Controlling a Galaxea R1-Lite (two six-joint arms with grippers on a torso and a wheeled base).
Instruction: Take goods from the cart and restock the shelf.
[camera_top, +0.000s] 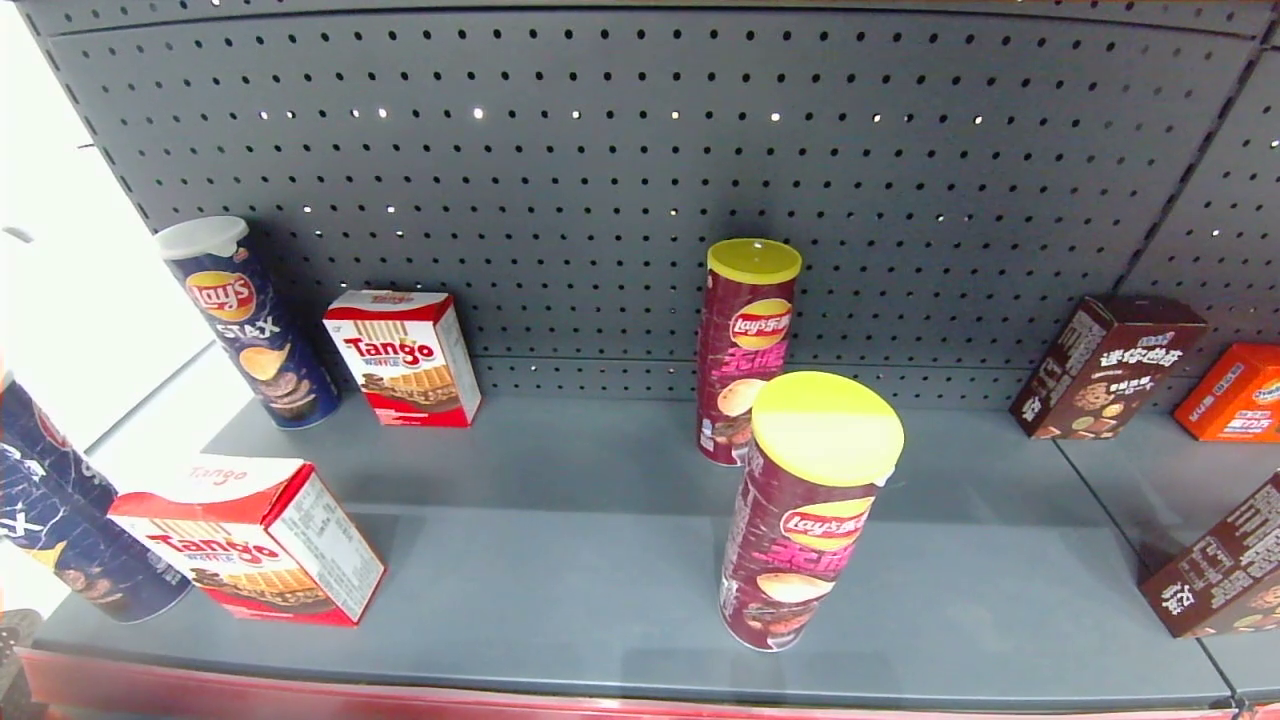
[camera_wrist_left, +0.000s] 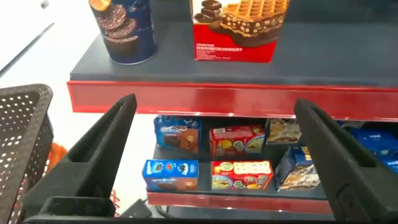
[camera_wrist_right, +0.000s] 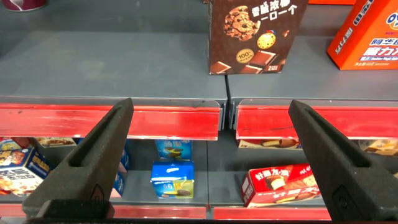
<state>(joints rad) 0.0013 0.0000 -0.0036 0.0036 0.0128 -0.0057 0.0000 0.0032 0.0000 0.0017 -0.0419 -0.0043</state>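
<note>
Left hand is held wide open and empty before the red front edge of the grey metal shelf; right hand is likewise spread, with nothing in it. On the shelf, two maroon cylindrical crisp cans with yellow lids are stood upright, one behind the other. Red-and-white cardboard wafer boxes and dark blue cans are placed to the left, brown boxes to the right. A black mesh cart basket is seen nearby.

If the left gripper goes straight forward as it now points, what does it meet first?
Probably the red shelf edge, seen between the left gripper's open fingers; perhaps the boxes beneath. Depth is unclear.
</note>
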